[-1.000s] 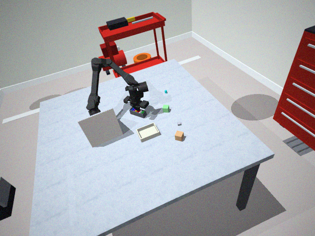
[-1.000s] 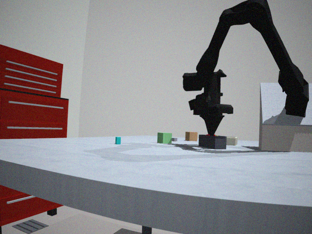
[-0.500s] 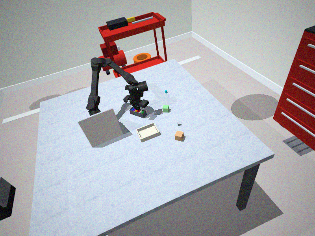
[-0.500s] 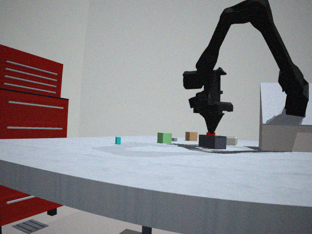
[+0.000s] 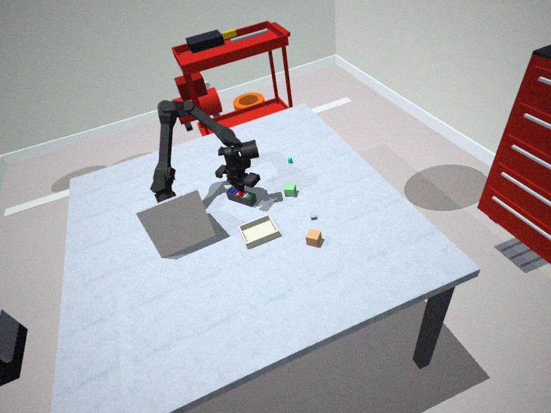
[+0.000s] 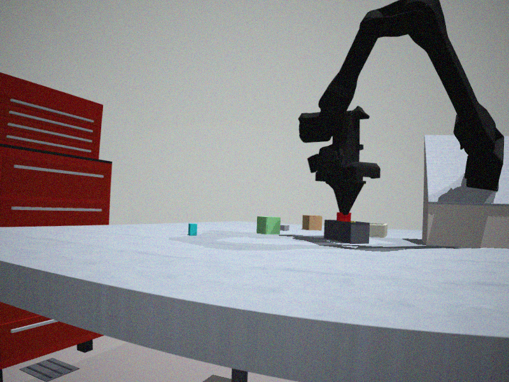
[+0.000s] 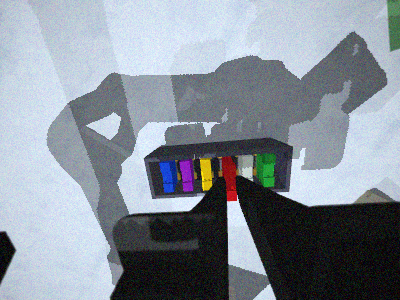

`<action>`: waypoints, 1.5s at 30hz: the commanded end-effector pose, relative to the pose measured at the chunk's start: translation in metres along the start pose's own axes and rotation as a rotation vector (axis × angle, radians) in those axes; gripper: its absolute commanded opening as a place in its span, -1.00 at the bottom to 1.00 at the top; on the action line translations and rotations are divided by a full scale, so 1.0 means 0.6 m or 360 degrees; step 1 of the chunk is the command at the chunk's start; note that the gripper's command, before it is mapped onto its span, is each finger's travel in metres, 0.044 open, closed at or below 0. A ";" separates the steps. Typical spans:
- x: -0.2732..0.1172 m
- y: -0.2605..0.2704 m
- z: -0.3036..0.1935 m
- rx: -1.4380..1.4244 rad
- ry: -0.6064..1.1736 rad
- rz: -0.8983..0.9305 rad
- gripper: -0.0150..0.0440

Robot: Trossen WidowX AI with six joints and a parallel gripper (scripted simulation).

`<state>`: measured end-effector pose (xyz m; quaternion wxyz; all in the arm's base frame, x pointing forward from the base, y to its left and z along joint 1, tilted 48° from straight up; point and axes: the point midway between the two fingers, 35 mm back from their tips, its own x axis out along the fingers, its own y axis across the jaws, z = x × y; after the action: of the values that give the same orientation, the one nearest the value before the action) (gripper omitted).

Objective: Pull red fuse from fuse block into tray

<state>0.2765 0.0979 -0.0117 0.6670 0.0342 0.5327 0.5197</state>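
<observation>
jaws nearly closed, pinching the red fuse [image 7: 230, 181] by its top, with the gripper [image 6: 345, 212] pointing straight down over the fuse block [image 6: 346, 231]. in the exterior view the red fuse stands proud above the block's top edge, so the pull looks partly done; whether its lower end has fully cleared the slot cannot be told. from the wrist view it sits raised between the yellow fuse [image 7: 206, 174] and the white fuse [image 7: 245, 167], close to both, while the blue fuse [image 7: 168, 176], purple fuse [image 7: 186, 175] and green fuse [image 7: 266, 170] stay seated further out.

by my reading, the grasp is made and the lift is in hand. still to do: finish rising straight until the fuse is free of its neighbours, carry it across to the tray [image 5: 259, 230], which lies near the block on the bench [image 5: 222, 311], lower it in and release. nothing is in the tray yet.
</observation>
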 end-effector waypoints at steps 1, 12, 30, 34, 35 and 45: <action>-0.005 -0.001 0.000 -0.0003 0.0001 -0.0006 -0.49; -0.014 -0.001 0.000 -0.0003 0.0001 -0.0005 -0.49; -0.029 0.000 -0.001 -0.0001 -0.0001 -0.0004 -0.49; -0.032 0.000 -0.001 -0.0001 -0.0001 -0.0004 -0.49; -0.032 0.000 -0.001 -0.0001 -0.0001 -0.0004 -0.49; -0.057 -0.001 -0.001 -0.0001 0.0000 -0.0005 -0.49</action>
<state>0.2785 0.0772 0.0072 0.6660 0.0361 0.5338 0.5198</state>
